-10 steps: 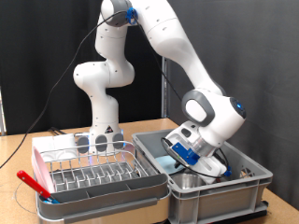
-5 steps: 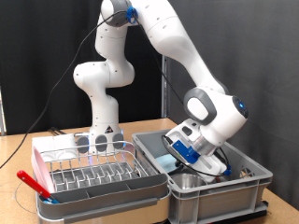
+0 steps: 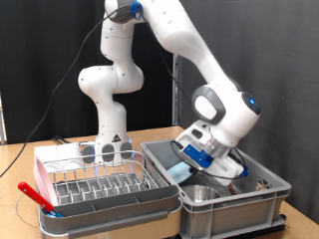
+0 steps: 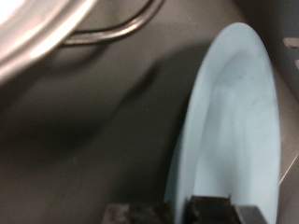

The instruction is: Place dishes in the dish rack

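Pale blue plate [image 4: 234, 131] sits right at my fingertips, its rim running between my two finger pads [image 4: 210, 210] in the wrist view, so I read my gripper [image 3: 195, 165] as closed narrow on the plate edge. In the exterior view a sliver of pale blue shows just under my hand, inside the grey crate [image 3: 261, 203]; I cannot tell if the plate has cleared the crate floor. Close beside my gripper, lower in the crate, is the steel bowl [image 3: 207, 192]; in the wrist view its curved shiny rim is just across from the plate, with a thin wire loop next to it. Well apart from my hand, toward the exterior view's left, is the dish rack [image 3: 100, 185] in its grey tray [image 3: 45, 179]. The wire prongs look bare but for a pink plate, with only some small white pieces [image 3: 108, 150] standing at its far end. A red-handled utensil [image 3: 35, 195] lies at the tray's outer edge. Progress judgement: early, plate in hand but not racked, bowl not yet moved.
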Motion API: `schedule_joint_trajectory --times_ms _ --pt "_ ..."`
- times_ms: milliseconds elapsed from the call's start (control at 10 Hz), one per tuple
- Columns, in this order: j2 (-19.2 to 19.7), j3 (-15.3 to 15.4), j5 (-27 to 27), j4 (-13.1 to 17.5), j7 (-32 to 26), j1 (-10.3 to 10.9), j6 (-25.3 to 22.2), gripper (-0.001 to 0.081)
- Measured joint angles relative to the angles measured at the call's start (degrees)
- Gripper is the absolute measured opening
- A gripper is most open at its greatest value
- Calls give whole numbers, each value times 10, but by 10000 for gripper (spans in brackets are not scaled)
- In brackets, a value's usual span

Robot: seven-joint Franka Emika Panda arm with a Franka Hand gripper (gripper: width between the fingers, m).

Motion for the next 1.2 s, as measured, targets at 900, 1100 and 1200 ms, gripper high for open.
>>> schedule_joint_trajectory --times_ms 900,1100,1200 --pt "-92 5 41 -18 -43 -2 -4 773" --pt "-92 5 30 -23 -28 -2 -1 800" --pt "-91 4 21 -27 -17 -2 3 809"
